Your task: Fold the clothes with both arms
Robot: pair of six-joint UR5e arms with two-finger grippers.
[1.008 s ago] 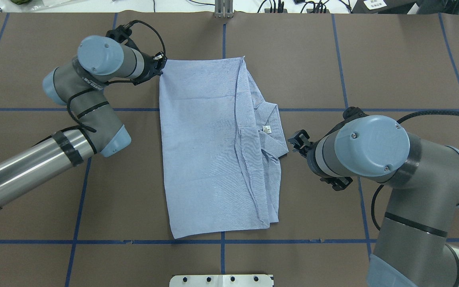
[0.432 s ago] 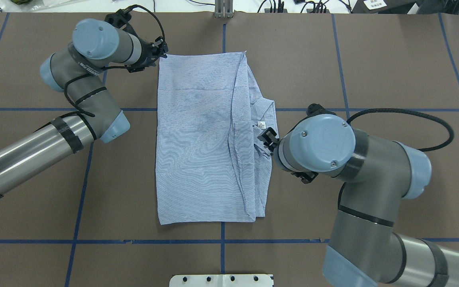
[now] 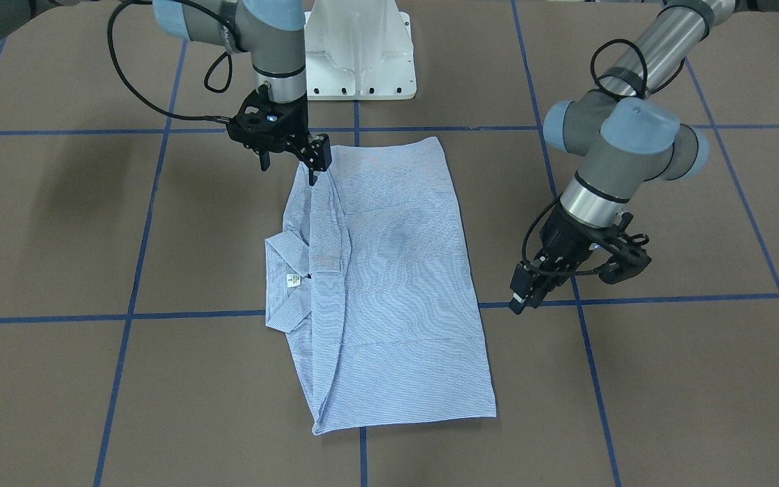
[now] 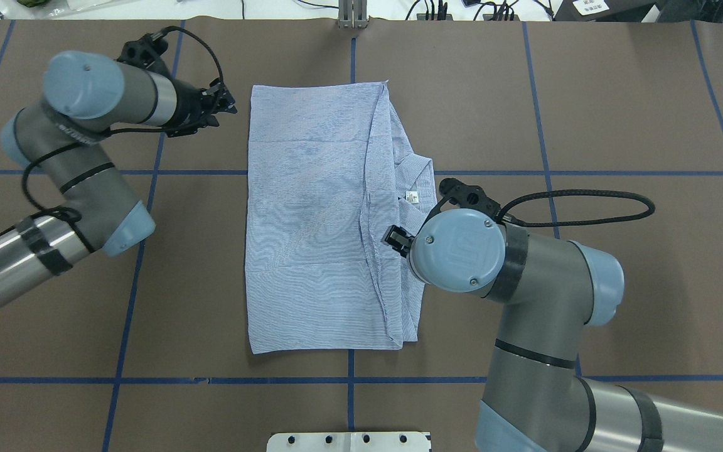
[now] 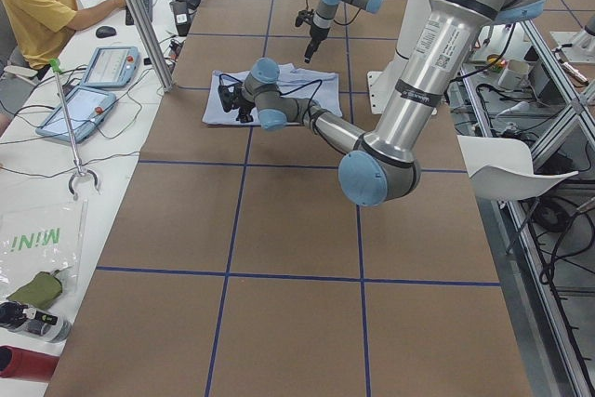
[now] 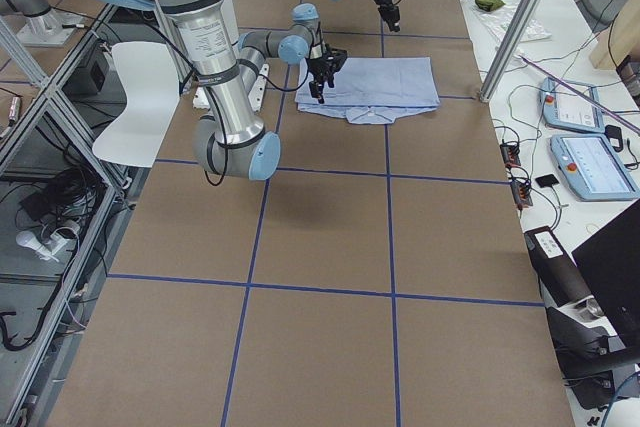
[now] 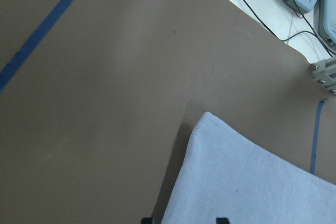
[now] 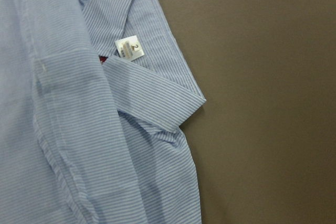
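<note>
Item: light blue, finely striped button-up shirt (image 4: 311, 220) lies flat at centre of brown paper-covered table (image 4: 619, 94). It is folded to a tall rectangle, long side running away from robot.
Layers: top flap's edge runs along robot's-right side. Pointed striped collar (image 4: 421, 179) w/ small white neck label (image 4: 412, 196) pokes out beyond it.
Left black two-finger tool (image 4: 218, 110): jaws apart, empty. Sits just beside shirt's far left corner, not touching.
Right black two-finger tool (image 3: 289, 166): jaws apart, empty, held above collar-side edge. Its wrist cam looks down on collar and label; no contact seen.
Step (judged): set grasps for next cross fold; task approx. half done.
Method: each tool to come in low at a corner and pinch all layers, not top flap only. Lift both ends level and travel at same pace so edge lands square. Keep collar flat, not creased.
Risk: loose top flap may slide off lower layer; collar may snag a finger of right tool.
Surroundings: blue tape grid lines (image 4: 129, 301) on table; white pedestal base (image 3: 359, 54) at robot side. Seated operator in yellow top (image 5: 37, 6) and grey-blue teach pendants (image 6: 575, 105) on side benches, well apart from shirt.
Obstruction: light-blue-capped wrist joint (image 4: 459, 248) hides most of right tool from overhead, so check by front view. Looped black cable (image 4: 587, 210) trails on collar side.
</note>
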